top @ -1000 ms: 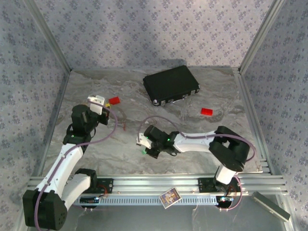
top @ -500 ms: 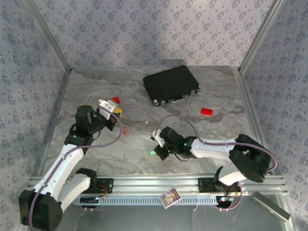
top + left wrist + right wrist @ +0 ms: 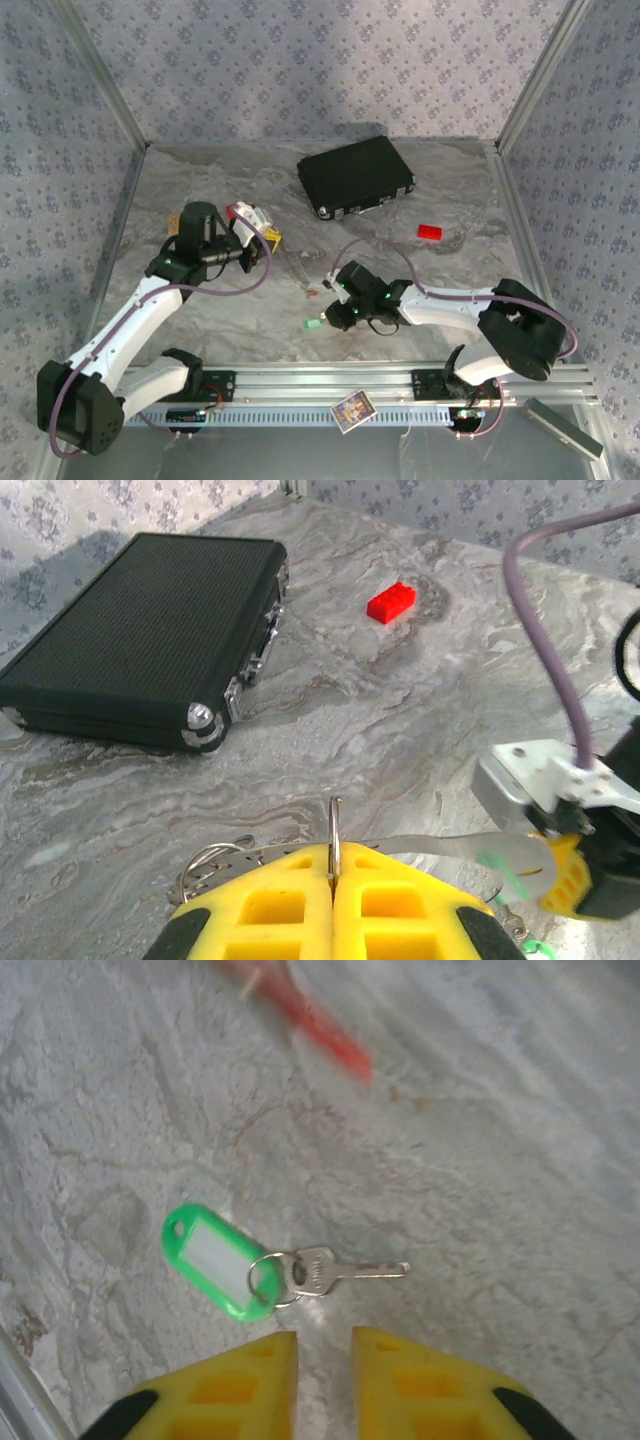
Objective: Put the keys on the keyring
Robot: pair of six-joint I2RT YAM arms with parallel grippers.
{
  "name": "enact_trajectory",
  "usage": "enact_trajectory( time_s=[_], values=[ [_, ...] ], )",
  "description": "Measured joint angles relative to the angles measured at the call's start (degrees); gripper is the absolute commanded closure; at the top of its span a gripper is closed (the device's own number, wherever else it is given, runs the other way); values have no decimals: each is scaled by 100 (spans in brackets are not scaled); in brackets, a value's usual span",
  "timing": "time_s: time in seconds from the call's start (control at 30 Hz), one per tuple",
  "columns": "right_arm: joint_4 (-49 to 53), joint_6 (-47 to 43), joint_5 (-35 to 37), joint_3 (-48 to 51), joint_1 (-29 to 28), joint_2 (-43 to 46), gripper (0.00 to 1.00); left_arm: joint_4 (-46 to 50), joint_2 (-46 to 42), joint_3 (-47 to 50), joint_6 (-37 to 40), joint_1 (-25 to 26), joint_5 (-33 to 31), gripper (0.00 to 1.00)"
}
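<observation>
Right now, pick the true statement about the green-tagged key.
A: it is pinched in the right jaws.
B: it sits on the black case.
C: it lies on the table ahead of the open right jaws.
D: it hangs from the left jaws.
C: the right wrist view shows the green-tagged key lying on the table ahead of the right gripper, jaws apart and empty.

A lab test booth: patterned wall panels (image 3: 320, 60) in metal frame (image 3: 101, 72) around marble-look table (image 3: 200, 170), w/ 2 robot arms (image 3: 125, 335) bolted on a rail (image 3: 330, 378).
</observation>
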State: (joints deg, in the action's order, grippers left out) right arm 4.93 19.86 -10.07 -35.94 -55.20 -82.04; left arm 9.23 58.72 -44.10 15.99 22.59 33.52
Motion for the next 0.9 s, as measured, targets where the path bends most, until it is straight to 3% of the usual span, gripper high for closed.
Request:
enact_trajectory(
  time_s=[0.13,0.2,0.4,0.63,0.9],
  values=[
    [44,33,186,-146,-260,-96,67,0,74,0,-15,-2,-105,100],
    [74,55,330,-223,-365,-173,58,-22,70,0,-15,0,-138,100],
    [223,120,839,-608,-619,-586,57,-42,70,0,-15,-2,-170,100],
    [476,247,1364,-1104,-782,-1128,63,-61,70,33,-11,0,-184,100],
    [817,380,1707,-1169,-772,-1132,80,-166,70,94,7,-2,-184,100]
  ],
)
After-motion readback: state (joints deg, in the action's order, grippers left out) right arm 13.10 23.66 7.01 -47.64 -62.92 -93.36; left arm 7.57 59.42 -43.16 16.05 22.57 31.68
